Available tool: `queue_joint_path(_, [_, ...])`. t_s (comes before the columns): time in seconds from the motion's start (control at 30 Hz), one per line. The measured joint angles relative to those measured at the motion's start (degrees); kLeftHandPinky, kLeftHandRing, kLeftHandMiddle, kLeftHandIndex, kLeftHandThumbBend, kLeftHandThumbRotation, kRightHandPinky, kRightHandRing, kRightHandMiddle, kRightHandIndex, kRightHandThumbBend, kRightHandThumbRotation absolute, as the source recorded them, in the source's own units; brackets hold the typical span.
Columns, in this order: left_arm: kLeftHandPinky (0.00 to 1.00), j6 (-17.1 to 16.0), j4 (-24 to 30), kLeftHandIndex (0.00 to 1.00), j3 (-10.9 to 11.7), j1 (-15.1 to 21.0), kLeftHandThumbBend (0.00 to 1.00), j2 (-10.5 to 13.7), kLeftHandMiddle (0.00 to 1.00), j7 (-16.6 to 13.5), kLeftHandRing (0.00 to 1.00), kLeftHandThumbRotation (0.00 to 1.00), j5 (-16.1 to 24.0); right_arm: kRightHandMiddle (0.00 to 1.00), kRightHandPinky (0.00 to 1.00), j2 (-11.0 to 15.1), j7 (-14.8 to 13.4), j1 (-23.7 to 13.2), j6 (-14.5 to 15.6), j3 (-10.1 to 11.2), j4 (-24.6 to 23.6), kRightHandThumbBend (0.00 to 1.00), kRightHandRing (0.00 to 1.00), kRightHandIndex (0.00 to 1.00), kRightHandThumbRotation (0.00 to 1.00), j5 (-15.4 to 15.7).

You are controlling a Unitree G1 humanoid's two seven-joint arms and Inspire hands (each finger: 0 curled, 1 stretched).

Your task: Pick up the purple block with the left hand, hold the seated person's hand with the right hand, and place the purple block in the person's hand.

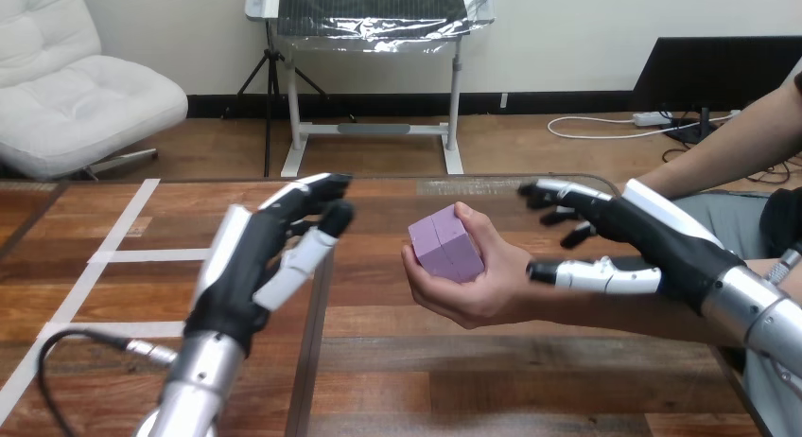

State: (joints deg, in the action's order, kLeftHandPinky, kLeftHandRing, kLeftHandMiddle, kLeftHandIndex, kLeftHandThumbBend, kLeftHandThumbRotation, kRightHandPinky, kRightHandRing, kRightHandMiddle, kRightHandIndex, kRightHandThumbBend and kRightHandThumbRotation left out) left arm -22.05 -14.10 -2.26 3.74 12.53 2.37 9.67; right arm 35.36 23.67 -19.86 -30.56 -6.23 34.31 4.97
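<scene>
The purple block (444, 246) lies in the person's hand (478, 295), which is held palm-up above the middle of the table, fingers curled round the block. My left hand (251, 267) hovers to the block's left, open and empty, its fingertips pointing toward the block with a gap between them. My right hand (662, 243) is at the person's wrist from the right, open, fingers spread above the wrist and thumb stretched along its near side. I cannot tell whether it touches the wrist.
The wooden table (530, 380) carries white tape lines (123, 255) on its left part. A black cable (57, 347) loops by my left forearm at the lower left. The person's forearm (747, 139) reaches in from the upper right.
</scene>
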Motion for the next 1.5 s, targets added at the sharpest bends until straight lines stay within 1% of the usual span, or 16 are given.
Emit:
queue_joint_path(0.2, [0.75,-0.1,5.1,0.78,1.3,-4.2,0.61,-0.4,0.81,-0.3,0.81,0.95,-1.9,0.92,0.8,-2.0,0.3,0.7,-2.1,1.6,1.5,0.86,0.9,0.93,0.8,-3.3])
queue_joint_path(0.43, [0.74,-0.1,11.0,0.78,2.1,-9.1,0.6,-0.6,0.81,-0.3,0.81,0.96,-3.1,0.92,0.8,-4.1,0.2,1.7,-4.5,2.9,2.3,0.82,0.9,0.92,0.85,-4.8])
queue_joint_path(0.6, [0.72,-0.1,15.1,0.77,2.7,-12.8,0.59,-1.3,0.8,-0.3,0.8,0.97,-4.5,0.92,0.81,-5.9,0.1,2.4,-5.5,3.5,2.3,0.83,0.9,0.92,0.85,-5.5])
queue_joint_path(0.77, [0.69,-0.1,18.8,0.77,3.0,-16.0,0.58,-2.1,0.79,-0.2,0.79,0.98,-5.6,0.92,0.82,-7.9,0.1,3.3,-6.3,4.4,2.2,0.86,0.9,0.93,0.86,-6.9])
queue_joint_path(0.9, [0.67,-0.4,21.6,0.76,3.1,-18.6,0.59,-2.4,0.78,-0.1,0.78,0.98,-6.6,0.92,0.83,-9.2,0.0,4.3,-6.4,4.7,1.3,0.89,0.9,0.92,0.88,-7.7])
queue_joint_path(1.0, [0.67,-0.6,23.3,0.76,3.2,-20.3,0.61,-2.6,0.78,0.0,0.77,0.98,-7.2,0.91,0.83,-9.9,0.0,5.3,-6.4,4.9,0.1,0.91,0.9,0.91,0.88,-8.3])
queue_joint_path(1.17, [0.66,-1.5,25.9,0.75,3.3,-23.2,0.64,-3.0,0.77,0.3,0.76,0.97,-9.0,0.9,0.83,-11.4,0.0,7.9,-6.1,5.1,-3.6,0.93,0.88,0.89,0.86,-10.9])
queue_joint_path(1.3, [0.65,-2.7,27.0,0.75,3.4,-25.0,0.65,-3.5,0.77,0.7,0.76,0.97,-10.2,0.88,0.81,-12.6,0.0,9.9,-5.2,5.2,-7.1,0.93,0.87,0.88,0.85,-12.8])
queue_joint_path(1.5, [0.64,-4.4,28.5,0.74,3.1,-27.4,0.63,-4.2,0.77,1.4,0.76,0.96,-11.6,0.86,0.78,-14.1,0.0,12.8,-4.0,5.2,-12.3,0.94,0.85,0.86,0.84,-14.9])
